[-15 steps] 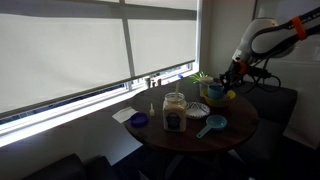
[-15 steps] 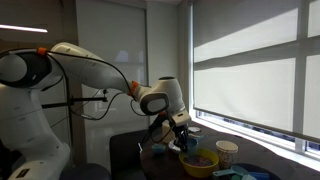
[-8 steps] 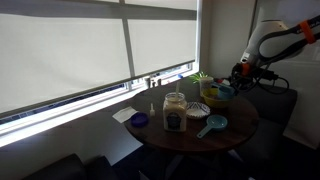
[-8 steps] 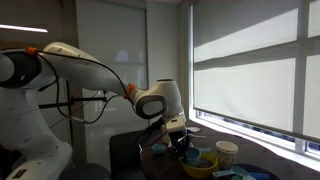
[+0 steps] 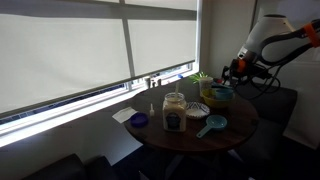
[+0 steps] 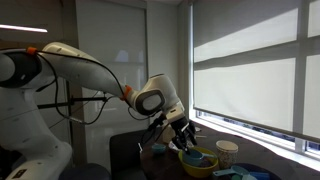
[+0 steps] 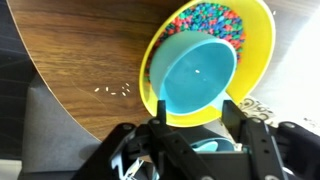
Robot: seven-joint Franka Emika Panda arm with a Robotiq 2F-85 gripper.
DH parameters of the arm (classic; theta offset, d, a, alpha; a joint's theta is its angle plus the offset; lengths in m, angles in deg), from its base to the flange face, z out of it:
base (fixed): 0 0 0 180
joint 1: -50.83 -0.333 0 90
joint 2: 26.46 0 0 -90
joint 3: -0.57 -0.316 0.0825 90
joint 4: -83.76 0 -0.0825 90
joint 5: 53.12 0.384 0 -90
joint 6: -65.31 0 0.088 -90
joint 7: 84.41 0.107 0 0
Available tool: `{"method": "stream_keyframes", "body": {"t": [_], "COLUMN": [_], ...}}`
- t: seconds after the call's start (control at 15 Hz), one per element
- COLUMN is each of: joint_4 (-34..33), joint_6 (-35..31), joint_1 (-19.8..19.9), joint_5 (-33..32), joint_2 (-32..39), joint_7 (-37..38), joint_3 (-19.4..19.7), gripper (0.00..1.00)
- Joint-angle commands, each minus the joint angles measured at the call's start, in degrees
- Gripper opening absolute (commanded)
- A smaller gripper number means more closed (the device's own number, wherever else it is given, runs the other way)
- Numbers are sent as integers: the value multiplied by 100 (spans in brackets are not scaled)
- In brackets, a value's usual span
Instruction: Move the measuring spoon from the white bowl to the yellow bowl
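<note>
In the wrist view the light-blue measuring spoon (image 7: pixel 197 73) lies cup-up in the yellow bowl (image 7: pixel 258 38), on top of coloured beads. My gripper (image 7: pixel 192 112) hangs just above the bowl's near rim, open, both fingers on the near side of the spoon's cup and not touching it. A teal-blue strip shows low between the fingers; I cannot tell what it is. In both exterior views the gripper (image 5: pixel 236 71) (image 6: pixel 184 139) hovers over the yellow bowl (image 5: pixel 220 96) (image 6: pixel 199 161). The small white bowl (image 5: pixel 197 109) stands on the table beside the yellow one.
The round dark wooden table (image 5: pixel 180 138) also carries a tall clear jar (image 5: pixel 174 112), a teal scoop with a handle (image 5: pixel 213 124), a small purple thing (image 5: pixel 139 120) and a white paper (image 5: pixel 122 115). Window blinds run along the far side. Pale crumbs (image 7: pixel 112 90) lie on the wood.
The jaws have gone from shut to open, and the measuring spoon now rests in the yellow bowl. The gripper has lifted slightly above the bowl.
</note>
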Motion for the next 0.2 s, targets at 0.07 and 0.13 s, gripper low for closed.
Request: {"method": "stream_keyframes", "body": {"t": [0.07, 0.13], "joint_4": [18, 39], "joint_6": [-219, -267], "joint_1": [-25, -41], "joint_5": [-312, -390], "joint_2": [-168, -252], "joint_7": [-15, -19], "joint_3": [-206, -301], "gripper": [73, 81]}}
